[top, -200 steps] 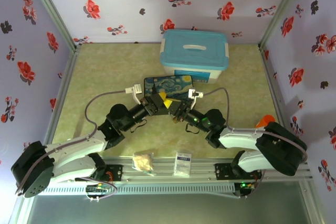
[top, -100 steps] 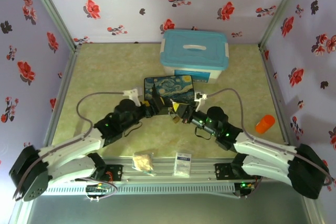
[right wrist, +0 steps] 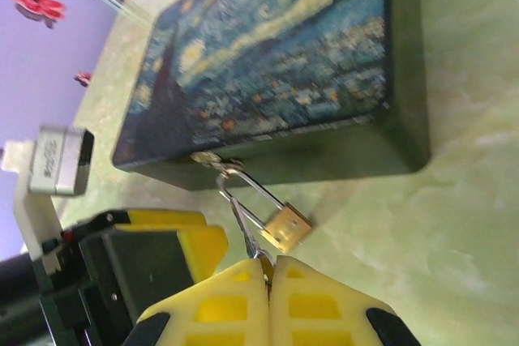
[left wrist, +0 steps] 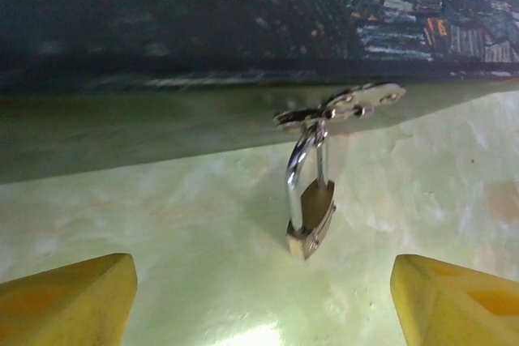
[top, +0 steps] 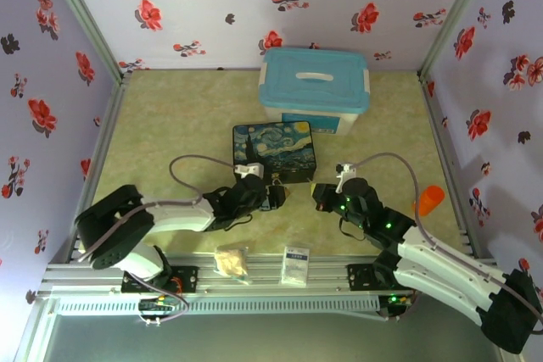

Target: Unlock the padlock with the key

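Green marbled table [top: 170,116]: lies under both sets of fingers and carries everything else.

Light-blue lidded plastic bin [top: 314,91]: far ahead of both grippers, beyond the painted box, and untouched.

Dark-blue painted box with a swirling night-sky lid [top: 273,146]: directly ahead of the left fingers, its front wall facing them. It is ahead and to the left of the right fingers. The lid is down.

Left gripper [left wrist: 259,301]: its yellow fingers [left wrist: 65,297] are spread wide with nothing between them. They sit low over the table and aim at the box's front wall.

Right gripper [right wrist: 270,269]: its yellow fingers [right wrist: 231,297] are pressed together, tip against tip.

Small brass-coloured padlock with a thin silver U-shackle [left wrist: 310,216]: the shackle is threaded through the box's silver hasp [left wrist: 340,107] and looks closed. The body rests on the table. It lies ahead of the left fingers, inside the line of their gap. In the right wrist view it sits just past the right fingertips.

Padlock's long axis: runs out from the box's front wall toward the grippers, with the shackle at the box end and the base of the body at the near end.

Thin greyish metal key [right wrist: 247,228]: a slim sliver rising from the seam of the right fingertips, which I take for the key pinched there. Its tip lies beside the shackle, not at the base of the body.

Nearer arm: from above, the left fingers look just beside the padlock and the right fingers near but a little farther off.

Coming move: the key probably has to swing round to the base and line up with that long axis. The spread left fingers are well placed to steady the body.
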Robot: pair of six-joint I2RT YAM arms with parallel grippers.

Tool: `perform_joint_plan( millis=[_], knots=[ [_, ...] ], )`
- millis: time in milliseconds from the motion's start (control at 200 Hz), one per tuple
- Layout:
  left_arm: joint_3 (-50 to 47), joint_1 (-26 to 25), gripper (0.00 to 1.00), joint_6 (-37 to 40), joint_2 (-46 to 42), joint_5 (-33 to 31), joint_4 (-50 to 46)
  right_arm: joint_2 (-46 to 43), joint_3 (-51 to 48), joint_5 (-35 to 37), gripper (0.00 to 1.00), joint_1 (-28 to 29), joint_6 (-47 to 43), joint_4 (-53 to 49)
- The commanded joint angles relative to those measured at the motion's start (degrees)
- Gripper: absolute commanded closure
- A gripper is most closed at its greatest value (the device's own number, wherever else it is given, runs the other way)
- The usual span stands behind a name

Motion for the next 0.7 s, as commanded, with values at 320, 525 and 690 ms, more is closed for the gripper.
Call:
perform_joint_plan(
  millis=[320, 525, 690],
  knots=[
    [4.91, -4.64, 0.29, -6.34, 13.80, -5.24, 7.96, -1.89, -2.74, -0.20, 1.00, -0.29, 1.22, 1.04],
    [3.93, -4.46, 0.56, -7.29, 16.77, -4.99, 13.09, -1.91, -3.81, 0.90, 1.00, -0.28, 1.55, 1.84],
    [3.20, -4.37, 0.72, -6.73, 15.80, -4.65, 13.99, 3.42, -7.44, -6.72, 1.00, -0.34, 3.24, 11.82]
  ],
)
